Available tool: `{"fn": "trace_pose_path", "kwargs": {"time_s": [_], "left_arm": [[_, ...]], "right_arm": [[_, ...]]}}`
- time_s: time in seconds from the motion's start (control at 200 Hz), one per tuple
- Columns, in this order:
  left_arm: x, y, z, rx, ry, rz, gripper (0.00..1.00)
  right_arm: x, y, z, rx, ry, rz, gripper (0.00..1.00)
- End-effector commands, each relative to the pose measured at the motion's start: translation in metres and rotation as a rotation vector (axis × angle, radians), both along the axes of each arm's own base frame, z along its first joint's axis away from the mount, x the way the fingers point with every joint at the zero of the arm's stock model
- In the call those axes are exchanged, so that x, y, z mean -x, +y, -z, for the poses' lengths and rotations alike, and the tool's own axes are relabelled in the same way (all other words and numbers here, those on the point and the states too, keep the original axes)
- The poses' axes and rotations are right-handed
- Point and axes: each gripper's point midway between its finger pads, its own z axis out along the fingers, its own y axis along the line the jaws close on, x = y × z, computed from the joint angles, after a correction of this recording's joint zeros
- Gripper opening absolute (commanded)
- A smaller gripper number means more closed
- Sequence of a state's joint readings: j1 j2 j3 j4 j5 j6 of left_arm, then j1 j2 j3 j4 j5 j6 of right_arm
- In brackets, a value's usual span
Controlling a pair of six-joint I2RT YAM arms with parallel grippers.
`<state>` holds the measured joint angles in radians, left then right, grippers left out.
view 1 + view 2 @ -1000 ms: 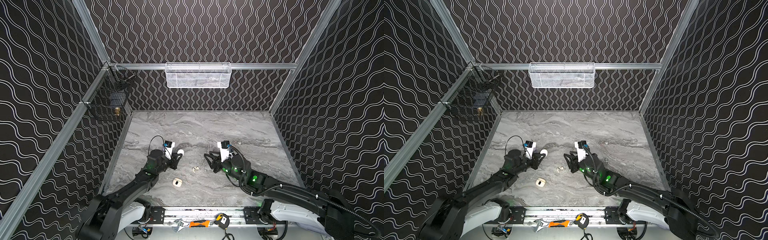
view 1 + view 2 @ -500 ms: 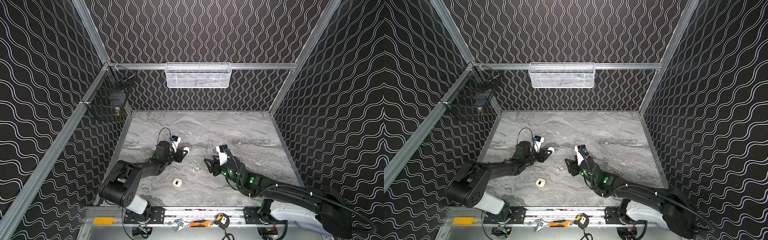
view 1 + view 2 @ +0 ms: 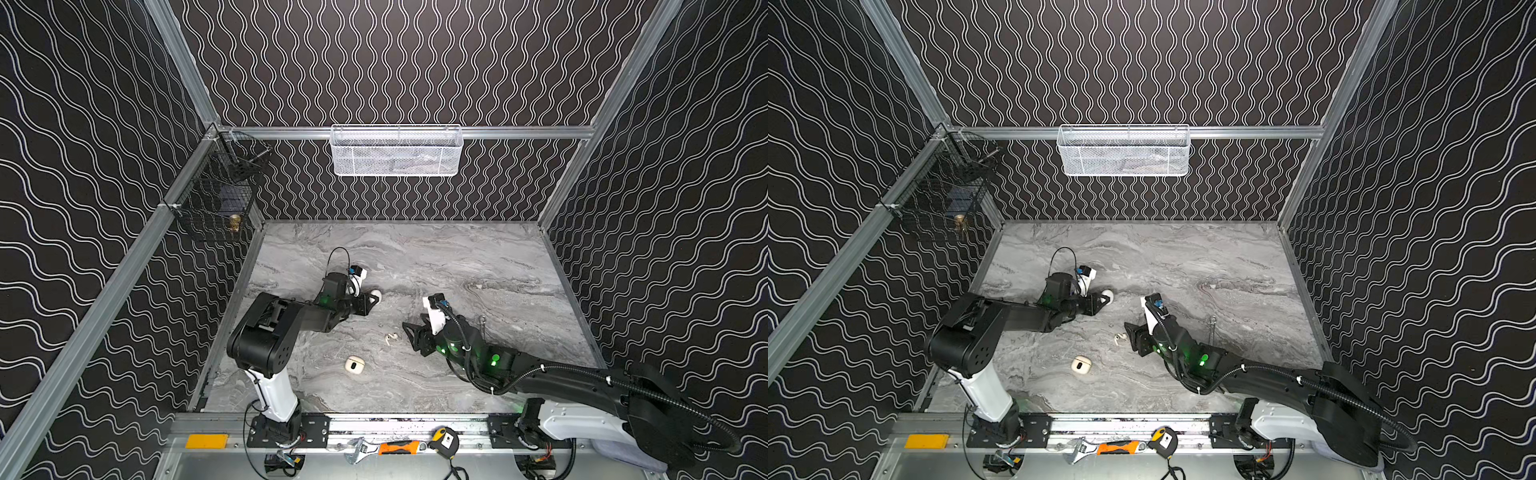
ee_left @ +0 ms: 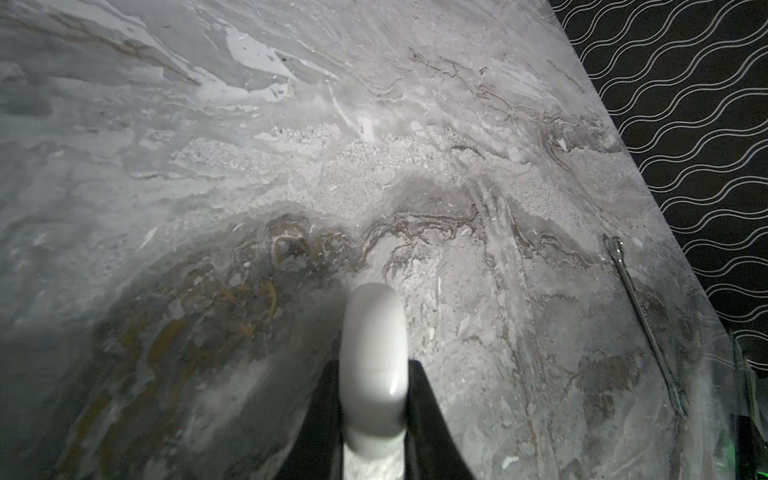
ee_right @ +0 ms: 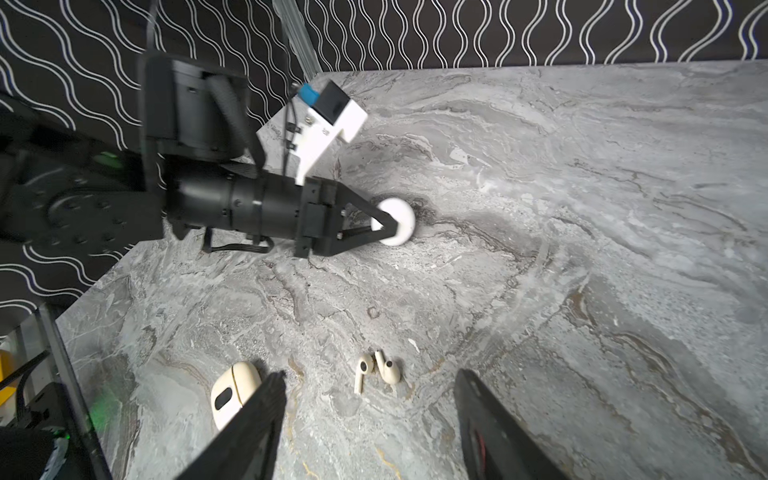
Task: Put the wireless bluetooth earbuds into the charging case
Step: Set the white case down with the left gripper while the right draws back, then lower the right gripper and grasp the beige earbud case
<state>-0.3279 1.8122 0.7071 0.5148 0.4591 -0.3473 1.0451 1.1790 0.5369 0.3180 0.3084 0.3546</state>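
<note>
While the left gripper (image 5: 386, 225) was clamped on a round white object, the right gripper (image 3: 409, 337) stood with jaws wide apart, holding nothing. Item: two cream earbuds (image 5: 376, 370), loose on the marble tabletop (image 3: 457, 257), just ahead of the right gripper (touching each other). Item: one cream charging case (image 5: 230, 392), shut, lying near the earbuds.

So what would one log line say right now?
left gripper: shut on round white object | right gripper: open, beside earbuds | earbuds: two, loose on table | cream case: lying on table
</note>
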Motion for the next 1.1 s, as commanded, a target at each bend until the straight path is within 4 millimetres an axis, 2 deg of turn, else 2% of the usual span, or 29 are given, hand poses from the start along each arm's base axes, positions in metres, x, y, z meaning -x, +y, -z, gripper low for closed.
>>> {"fn": "trace_pose_path", "kwargs": {"time_s": [0.0,0.23,0.36,0.455,0.676,0.781,0.906,0.986,1.096], "left_arm": [[-0.004,0.000,0.004,0.008,-0.001,0.006,0.14],[-0.007,0.009,0.013,-0.048,-0.001,-0.034,0.42],[-0.007,0.012,0.008,-0.071,-0.017,-0.036,0.54],[-0.007,0.018,-0.001,-0.099,-0.041,-0.054,0.62],[0.001,0.040,-0.045,-0.163,-0.117,-0.127,0.74],[0.018,0.059,-0.078,-0.178,-0.192,-0.194,0.73],[0.047,0.097,-0.111,-0.215,-0.293,-0.345,0.74],[0.068,0.125,-0.119,-0.248,-0.323,-0.455,0.75],[0.095,0.154,-0.116,-0.263,-0.329,-0.582,0.78]], "right_arm": [[0.001,0.006,-0.008,-0.022,-0.034,-0.025,0.67],[0.006,0.009,-0.008,-0.011,-0.058,-0.051,0.69],[0.011,0.013,-0.008,-0.008,-0.087,-0.074,0.76],[0.017,0.019,-0.009,0.001,-0.106,-0.108,0.81],[0.039,0.038,-0.009,0.059,-0.184,-0.194,0.92],[0.050,0.048,-0.005,0.090,-0.211,-0.242,0.97],[0.055,0.061,0.007,0.134,-0.198,-0.286,0.99],[0.058,0.073,0.017,0.179,-0.189,-0.304,0.99],[0.064,0.092,0.036,0.252,-0.161,-0.351,0.99]]}}
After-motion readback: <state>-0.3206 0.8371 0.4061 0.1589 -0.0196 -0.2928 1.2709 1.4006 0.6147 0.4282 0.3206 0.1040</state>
